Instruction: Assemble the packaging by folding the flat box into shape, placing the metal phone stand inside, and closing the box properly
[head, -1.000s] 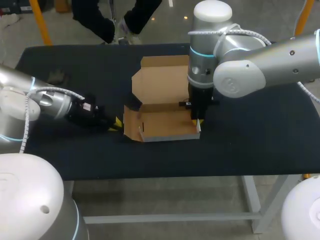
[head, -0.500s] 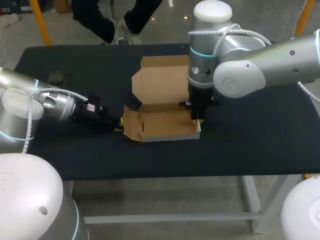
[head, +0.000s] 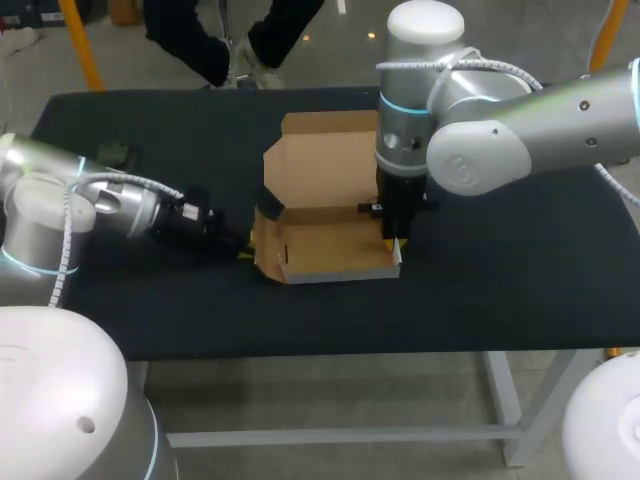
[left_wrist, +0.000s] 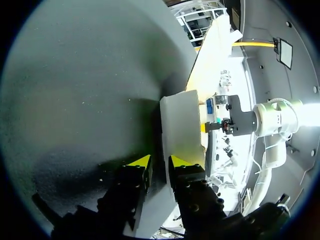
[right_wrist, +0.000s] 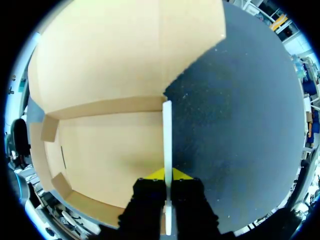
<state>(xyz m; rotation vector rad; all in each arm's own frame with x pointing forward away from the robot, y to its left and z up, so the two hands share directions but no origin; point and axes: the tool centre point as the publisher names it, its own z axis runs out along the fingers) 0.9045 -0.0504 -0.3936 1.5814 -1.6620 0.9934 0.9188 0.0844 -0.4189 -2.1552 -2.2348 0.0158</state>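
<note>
The right gripper (right_wrist: 168, 176) is clenched on the box's upright right wall (right_wrist: 167, 130). The left gripper (left_wrist: 156, 163) is narrowly parted and holds nothing, its tips at the raised left flap (left_wrist: 181, 125). The box (head: 330, 252) sits mid-counter (head: 500, 290), its lid (head: 320, 160) flat toward 12 o'clock. The counter extends wide at 3 o'clock.

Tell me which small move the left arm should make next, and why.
Probably nudge the left gripper toward the box, tipping the left side flap fully upright. The flap seems to lean outward just ahead of the open fingers, while the right gripper pinches the right wall, steadying the box.
</note>
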